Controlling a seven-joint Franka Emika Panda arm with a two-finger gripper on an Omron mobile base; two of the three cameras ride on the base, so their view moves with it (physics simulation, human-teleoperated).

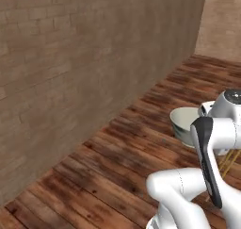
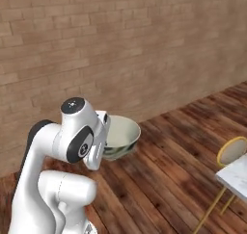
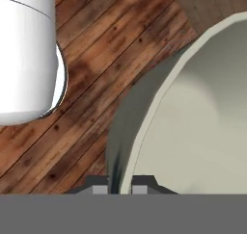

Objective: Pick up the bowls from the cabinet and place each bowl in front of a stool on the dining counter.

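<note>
A brick wall (image 2: 120, 40) fills the background, and a floor of dark reddish wooden planks (image 1: 117, 167) runs along its foot. The white arm (image 2: 53, 170) stands folded over this floor, its hand carried in the air clear of any surface. At the lower right of the right base view a corner of the white marble dining counter (image 2: 236, 177) comes in, with one stool (image 2: 232, 150) just beside it, its round tan seat rimmed in yellow on thin yellow legs; both lie well apart from the arm. In the left base view, thin yellow legs show behind the arm's wrist. The pale grey-green bowl (image 2: 121, 134) is held up in the air at the end of the arm, upright with its mouth facing up and its cream inside showing; in the left base view it sits partly hidden behind the wrist. The gripper (image 3: 119, 186) has its two dark fingertips (image 3: 98, 185) drawn close, pinching the rim of the bowl between them, one tip on the outer wall and the other on the inner side, as the hand view shows from close up.
</note>
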